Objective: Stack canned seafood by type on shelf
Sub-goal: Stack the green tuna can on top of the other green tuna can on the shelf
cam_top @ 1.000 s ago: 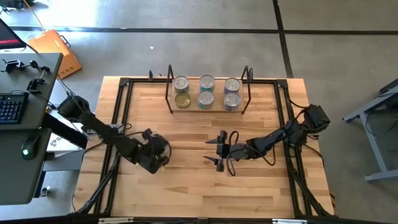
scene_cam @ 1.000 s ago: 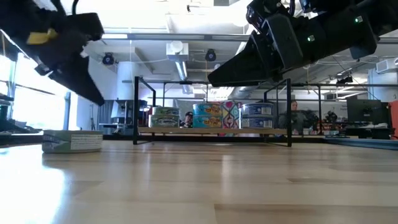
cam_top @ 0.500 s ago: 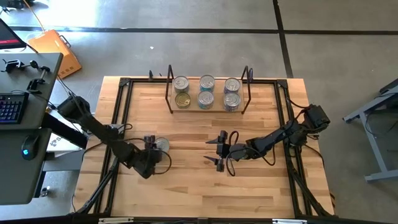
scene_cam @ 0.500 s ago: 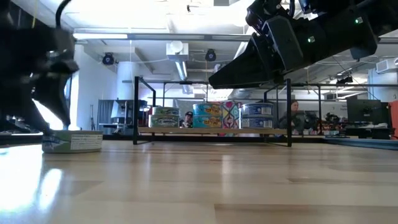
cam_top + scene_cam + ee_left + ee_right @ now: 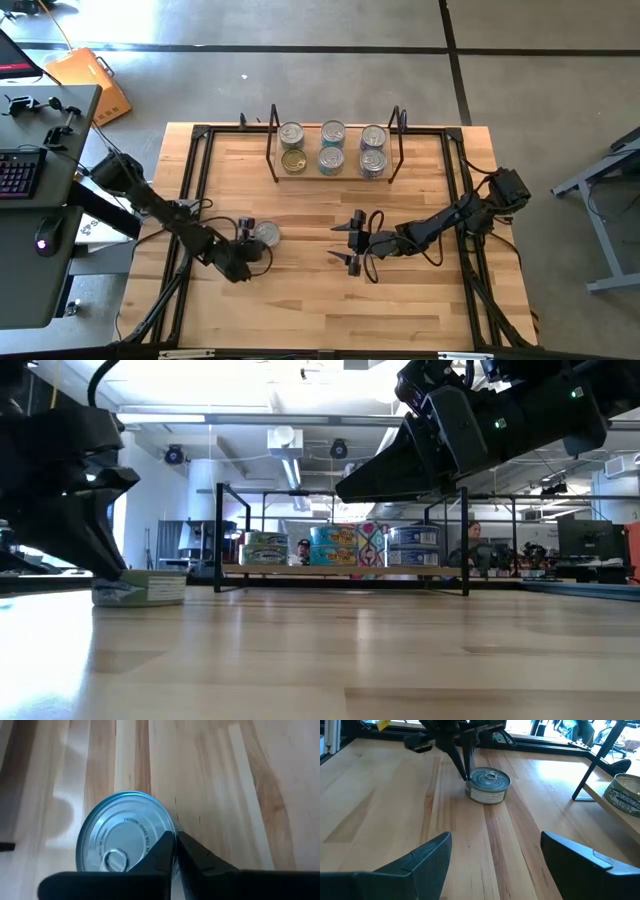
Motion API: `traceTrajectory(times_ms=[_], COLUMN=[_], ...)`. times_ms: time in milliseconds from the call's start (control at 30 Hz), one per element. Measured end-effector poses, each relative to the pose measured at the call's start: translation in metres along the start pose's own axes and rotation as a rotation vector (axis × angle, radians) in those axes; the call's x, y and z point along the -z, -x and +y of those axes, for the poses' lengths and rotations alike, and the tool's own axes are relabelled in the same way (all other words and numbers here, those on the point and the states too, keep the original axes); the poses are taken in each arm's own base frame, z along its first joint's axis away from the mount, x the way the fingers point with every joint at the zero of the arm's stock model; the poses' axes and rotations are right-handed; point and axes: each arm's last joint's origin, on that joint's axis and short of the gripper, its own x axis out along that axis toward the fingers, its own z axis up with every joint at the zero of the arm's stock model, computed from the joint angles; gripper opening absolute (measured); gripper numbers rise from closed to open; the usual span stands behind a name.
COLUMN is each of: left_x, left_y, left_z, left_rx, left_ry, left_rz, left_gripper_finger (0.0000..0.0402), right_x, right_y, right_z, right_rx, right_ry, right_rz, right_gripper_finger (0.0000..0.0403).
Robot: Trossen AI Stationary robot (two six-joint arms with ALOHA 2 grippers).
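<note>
left gripper pinched shut beside the loose tin, apparently nudged right since a second ago | tin left of centre, not held, regrasp likely | right gripper gaping mid-frame | shelf top-centre holds six

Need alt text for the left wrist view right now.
The left gripper, fingers shut together, touches the side of a lone silver-lidded can with a pull tab. The can stands upright on the bare wooden table.
</note>
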Motion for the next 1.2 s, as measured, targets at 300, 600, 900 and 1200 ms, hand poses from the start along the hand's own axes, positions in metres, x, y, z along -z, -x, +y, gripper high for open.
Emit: traceTrajectory(times_ms=[300, 600, 900, 1200], left_x=[-0.023, -0.068, -0.104, -0.135], left_y=[-0.003, -0.01, -0.011, -0.012], left_z=[0.0, -0.005, -0.003, 0.041], left_rx=[0.001, -0.072, -0.222, -0.374], left_ry=[-0.022, -0.097, -0.122, -0.113], left_rz=[-0.126, -0.165, -0.21, -0.183], left_gripper_finger=[0.0001, 0.0, 0.0, 0.0], right_x=[0.0, 0.0, 0.001, 0.001], right_y=[0.0, 0.0, 0.0, 0.0], right_z=[0.0, 0.0, 0.0, 0.0], right_rx=[0.0, 0.0, 0.001, 0.0], right_ry=[-0.003, -0.003, 0.001, -0.015], right_rz=[-0.001, 0.0, 0.01, 0.013], right_gripper_finger=[0.0298, 0.0298, 0.0298, 0.0298])
